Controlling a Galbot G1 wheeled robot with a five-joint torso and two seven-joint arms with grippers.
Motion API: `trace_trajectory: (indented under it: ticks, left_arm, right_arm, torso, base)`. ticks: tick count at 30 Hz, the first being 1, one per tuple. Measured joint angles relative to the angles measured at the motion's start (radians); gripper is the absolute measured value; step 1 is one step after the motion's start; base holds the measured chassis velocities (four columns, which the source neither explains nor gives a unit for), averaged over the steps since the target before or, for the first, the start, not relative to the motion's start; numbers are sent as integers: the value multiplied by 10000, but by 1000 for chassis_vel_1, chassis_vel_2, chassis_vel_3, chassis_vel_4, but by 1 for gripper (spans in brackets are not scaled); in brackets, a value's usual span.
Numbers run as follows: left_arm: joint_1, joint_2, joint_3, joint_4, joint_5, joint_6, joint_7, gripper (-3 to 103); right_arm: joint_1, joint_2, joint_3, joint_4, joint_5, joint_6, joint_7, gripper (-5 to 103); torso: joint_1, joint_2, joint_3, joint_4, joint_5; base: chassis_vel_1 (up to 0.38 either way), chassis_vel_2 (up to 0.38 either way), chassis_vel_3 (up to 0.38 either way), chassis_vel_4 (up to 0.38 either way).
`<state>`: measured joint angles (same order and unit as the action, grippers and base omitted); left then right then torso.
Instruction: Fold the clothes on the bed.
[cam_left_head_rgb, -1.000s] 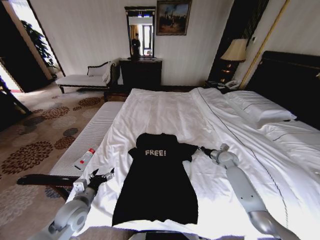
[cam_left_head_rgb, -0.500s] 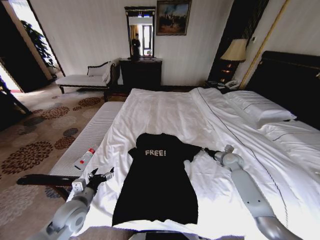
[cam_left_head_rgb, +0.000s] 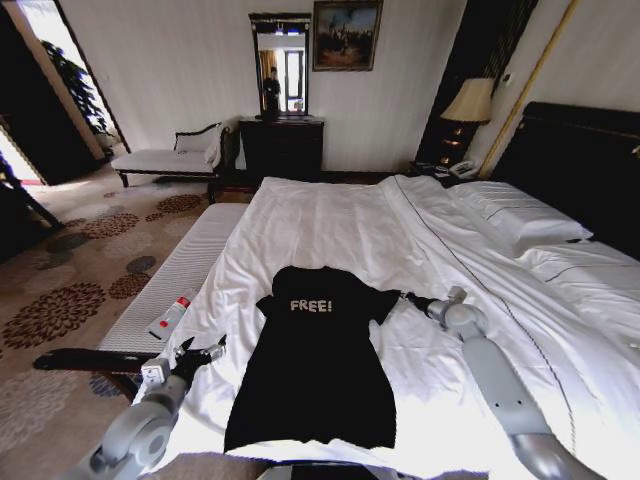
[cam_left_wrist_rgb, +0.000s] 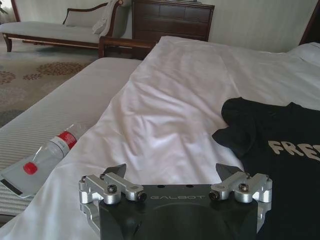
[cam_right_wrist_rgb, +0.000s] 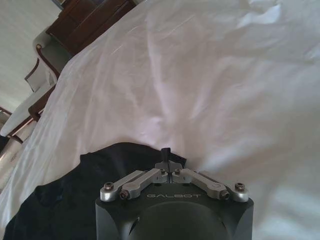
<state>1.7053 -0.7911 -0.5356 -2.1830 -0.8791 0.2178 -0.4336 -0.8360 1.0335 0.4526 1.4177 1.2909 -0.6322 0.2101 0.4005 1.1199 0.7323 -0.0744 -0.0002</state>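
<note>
spreading across most of the head view, the bed (cam_left_head_rgb: 330, 215) carries the black clothes (cam_left_head_rgb: 312, 370) flat near its foot. beside it runs a cushioned bench (cam_left_head_rgb: 170, 275) with a plastic bottle (cam_left_head_rgb: 171, 315). the right end effector (cam_left_head_rgb: 408, 298) is pinched closed on the garment's sleeve; the left end effector (cam_left_head_rgb: 200, 352) hovers spread wide, empty, just beside the garment.
</note>
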Motion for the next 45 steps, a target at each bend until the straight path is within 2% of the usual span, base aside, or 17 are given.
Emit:
trace_trajectory:
  ticks: [6, 17, 28, 38, 41, 42, 45]
  left_arm:
    - [263, -78, -162, -155, 84, 1, -32, 100]
    - [608, -329, -498, -221, 180, 2, 48, 100]
    - [733, -261, -668, -365, 156, 15, 46, 100]
    - [732, -447, -745, -413, 210, 45, 65, 100]
    - [377, -693, -578, -293, 217, 114, 60, 100]
    - [377, -693, -578, -293, 217, 114, 60, 100]
    - [331, -732, -375, -91, 350, 124, 235, 100]
  right_arm:
    - [350, 667, -878, 733, -91, 167, 42, 0]
    - [155, 1187, -1926, 1528, -331, 150, 240, 0]
    - [847, 1856, -2750, 97, -1322, 537, -96, 0]
    - [779, 2063, -3151, -74, -1691, 740, -497, 0]
    - [600, 1896, -3253, 119, -1804, 936, -678, 16]
    - [600, 1896, -3253, 119, -1804, 936, -678, 16]
    - [412, 1577, -3261, 548, -1856, 1062, -834, 27]
  torso:
    - [0, 0, 0, 3, -3]
    - [-1, 0, 0, 0, 0]
    - [0, 0, 0, 1, 0]
    - [-1, -1, 0, 3, 2]
    - [0, -1, 0, -2, 0]
    - [0, -1, 0, -2, 0]
    - [0, 0, 0, 3, 2]
  base:
    - [0, 0, 0, 0]
    - [0, 0, 0, 0]
    - [0, 0, 0, 0]
    - [0, 0, 0, 0]
    - [0, 0, 0, 0]
    - [0, 0, 0, 0]
    - [0, 0, 0, 0]
